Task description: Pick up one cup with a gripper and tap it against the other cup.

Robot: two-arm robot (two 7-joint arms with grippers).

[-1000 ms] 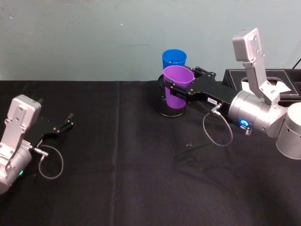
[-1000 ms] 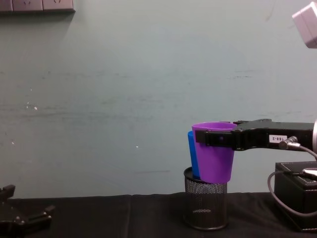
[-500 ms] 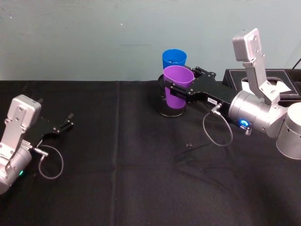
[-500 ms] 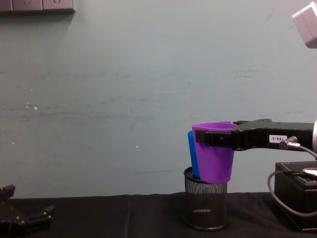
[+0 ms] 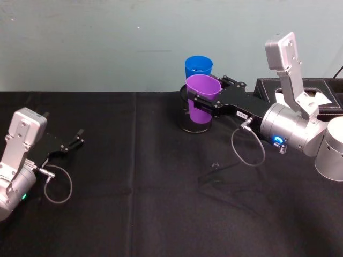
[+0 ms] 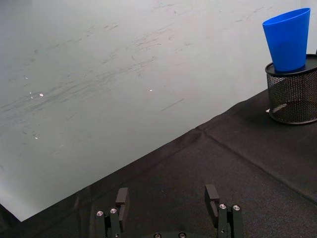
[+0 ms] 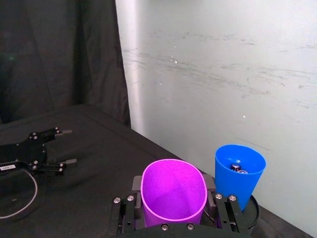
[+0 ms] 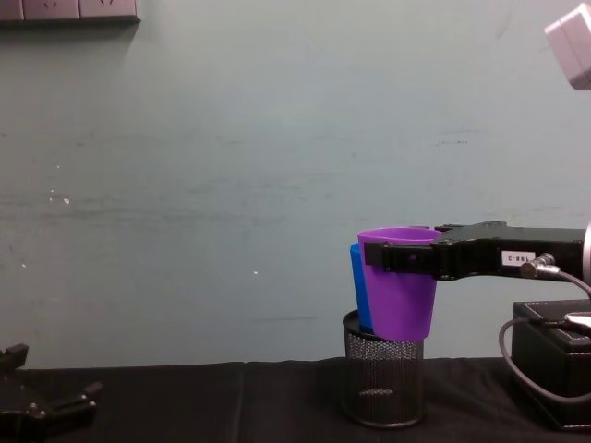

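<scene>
Right gripper (image 5: 210, 91), w/ long flat black jaws on a silver cylinder bearing a blue glowing ring, reached in from the robot's right and was clamped on the purple tumbler (image 5: 202, 103), one jaw on each side just under the rim. The purple tumbler, a smooth tapered plastic cup, was upright and clear of the table; in the chest view its base (image 8: 399, 288) sat approx. level w/ the rim of the black wire-mesh holder (image 8: 383, 386), a short cylinder standing on the black tablecloth (image 5: 161, 187). The blue tumbler (image 5: 198, 67), same taper and smooth plastic finish, stood on top of the mesh holder, leaning slightly, on the wall side of the purple one. The two cups were just beside each other; whether their walls touched could not be told. In the right wrist view, small objects lay at the bottom of the blue tumbler (image 7: 238, 171), too small to identify. Left gripper (image 5: 72, 143), a small black clamp, sat low at the table's left, well apart from the cups, prongs spread w/ nothing between them. A black box (image 5: 321, 88) stood at far right, before the pale scuffed wall (image 8: 231, 166).
</scene>
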